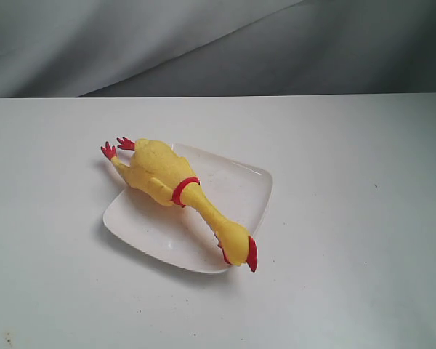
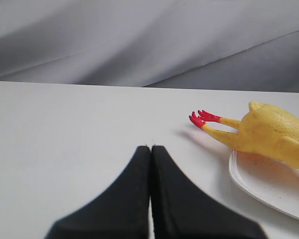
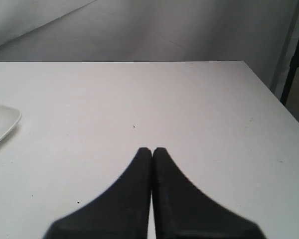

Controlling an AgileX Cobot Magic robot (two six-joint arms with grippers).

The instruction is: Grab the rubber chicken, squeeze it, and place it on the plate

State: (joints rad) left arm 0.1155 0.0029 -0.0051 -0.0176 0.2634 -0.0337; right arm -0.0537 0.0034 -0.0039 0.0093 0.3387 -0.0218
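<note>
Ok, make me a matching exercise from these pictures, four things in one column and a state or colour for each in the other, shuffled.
Column one:
1. rubber chicken
2. plate
3. left claw
4. right claw

Column two:
A. shut, only a plate edge in its wrist view
B. yellow, lying diagonally, head past the rim
C. shut, red feet in its wrist view
D. white, glossy, under the toy

Pairs: 1-B, 2-D, 3-C, 4-A.
</note>
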